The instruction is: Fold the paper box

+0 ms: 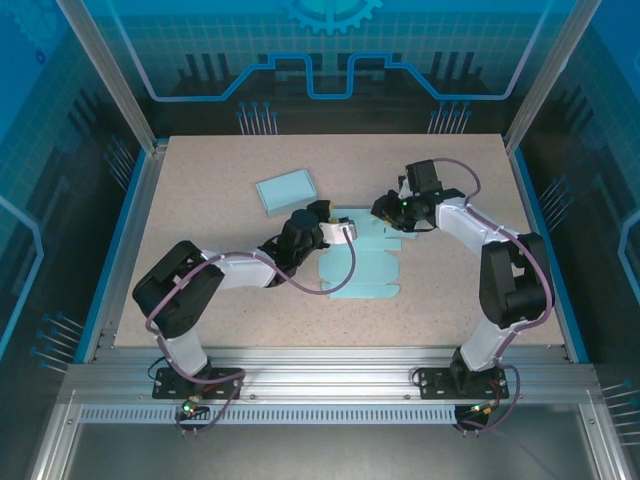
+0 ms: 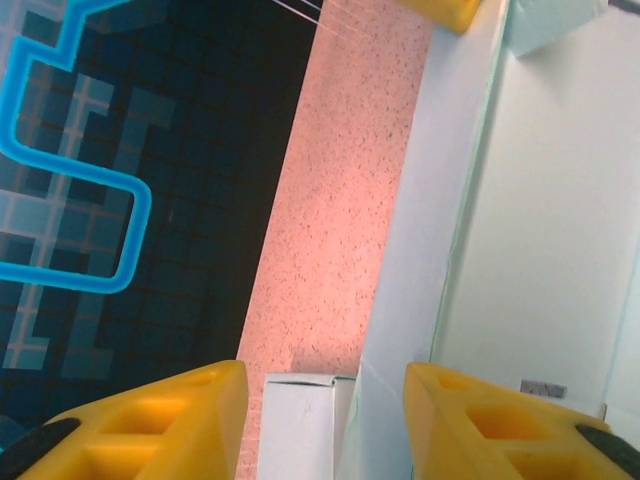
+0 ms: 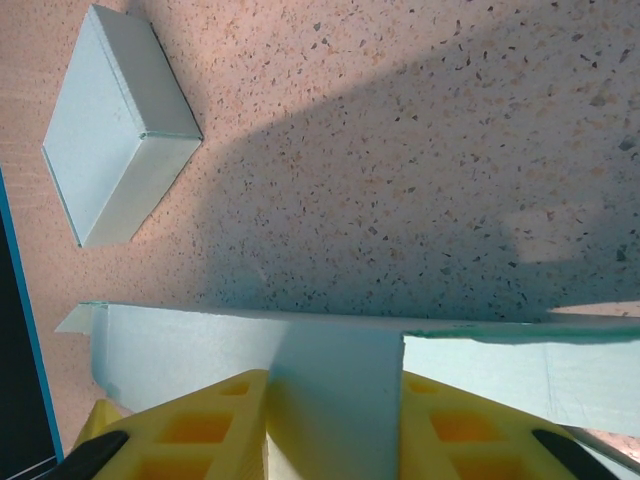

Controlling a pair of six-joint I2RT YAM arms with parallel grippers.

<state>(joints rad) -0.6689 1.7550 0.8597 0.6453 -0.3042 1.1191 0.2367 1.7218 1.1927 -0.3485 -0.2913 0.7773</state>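
- The paper box [image 1: 365, 275] lies as a mostly flat, pale-blue cut-out in the middle of the surface [image 1: 450, 300], between the two arms.
- The right gripper [image 3: 335, 385] is grasping a flap at the far right of the paper box. In its wrist view the flap fills the gap between the yellow fingers [image 3: 190, 430]. A long strip of the sheet appears to stand on edge to either side of that flap.
- Holding there probably keeps that strip raised along its crease, so it can become a side wall.
- The left gripper [image 2: 325, 378] is released, with its jaws apart around the left part of the raised paper and not pinching it. It seems placed there to steady or tuck a corner flap.
- A finished box [image 1: 287, 190] sits left of centre, just beyond the cut-out and close to the left gripper, where it does not get in the way of the folding.
- The panels nearest the arms look flat, so most of the folding is likely not yet done.
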